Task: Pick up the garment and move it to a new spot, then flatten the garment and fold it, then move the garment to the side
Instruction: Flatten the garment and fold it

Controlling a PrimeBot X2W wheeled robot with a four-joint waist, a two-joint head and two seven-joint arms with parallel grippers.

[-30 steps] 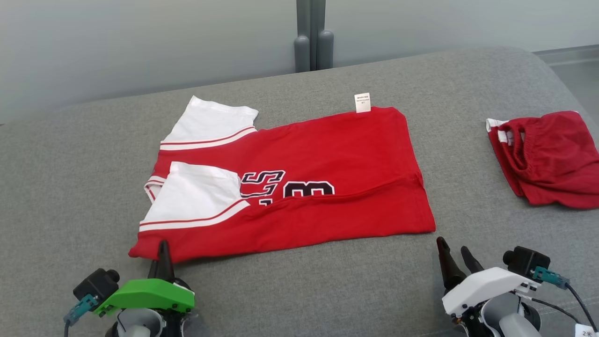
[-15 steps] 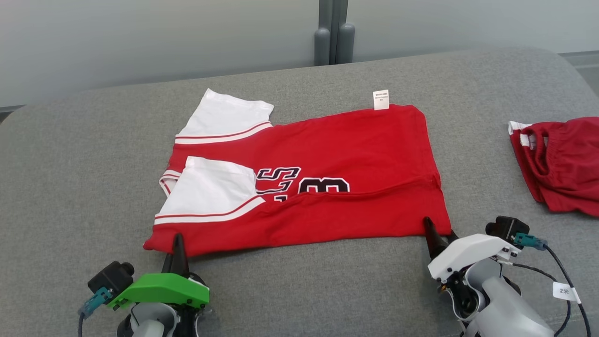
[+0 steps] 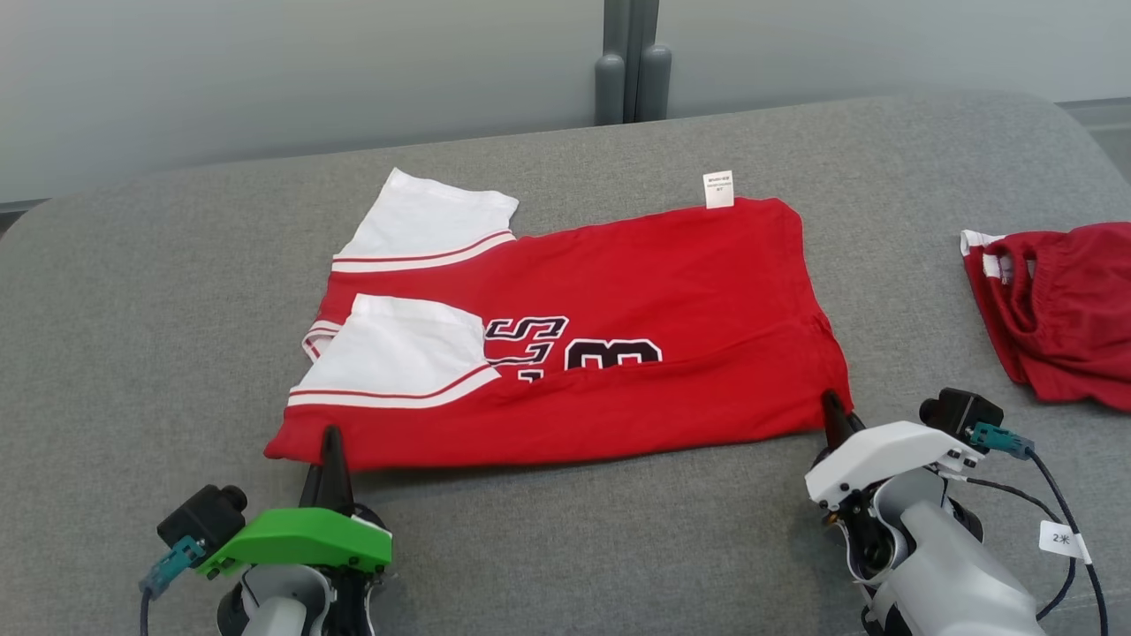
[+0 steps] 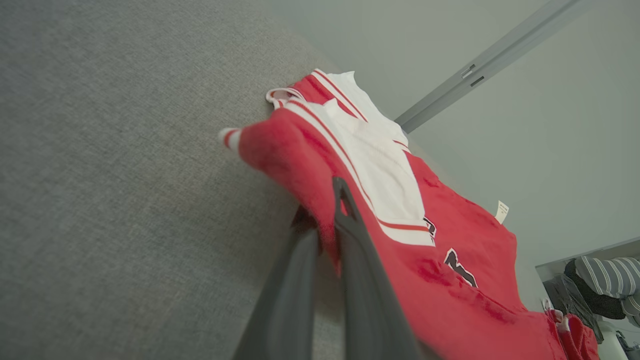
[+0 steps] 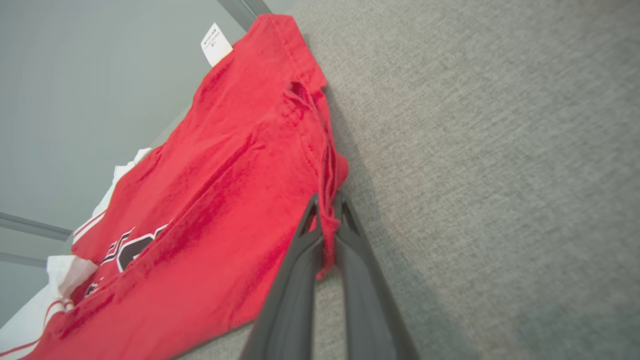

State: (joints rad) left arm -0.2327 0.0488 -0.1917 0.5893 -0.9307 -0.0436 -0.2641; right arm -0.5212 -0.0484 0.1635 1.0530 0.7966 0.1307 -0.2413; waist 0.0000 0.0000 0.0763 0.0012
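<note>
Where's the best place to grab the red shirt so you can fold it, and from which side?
By its two near corners, coming in low from the robot's side. The shirt lies flat on the cushion with one long edge facing the robot, so holding both ends should keep that edge straight for folding over. The left gripper and right gripper are shut on those corners.

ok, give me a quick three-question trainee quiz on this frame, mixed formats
1. True or false: the right gripper is shut on the near right corner of the red jersey.
2. What lies on the grey cushion to the jersey's right? A) red shorts B) white towel C) black sock
3. Fill in: the left gripper pinches the jersey's near ___ corner.
Key: 1 true; 2 A; 3 left.
</note>
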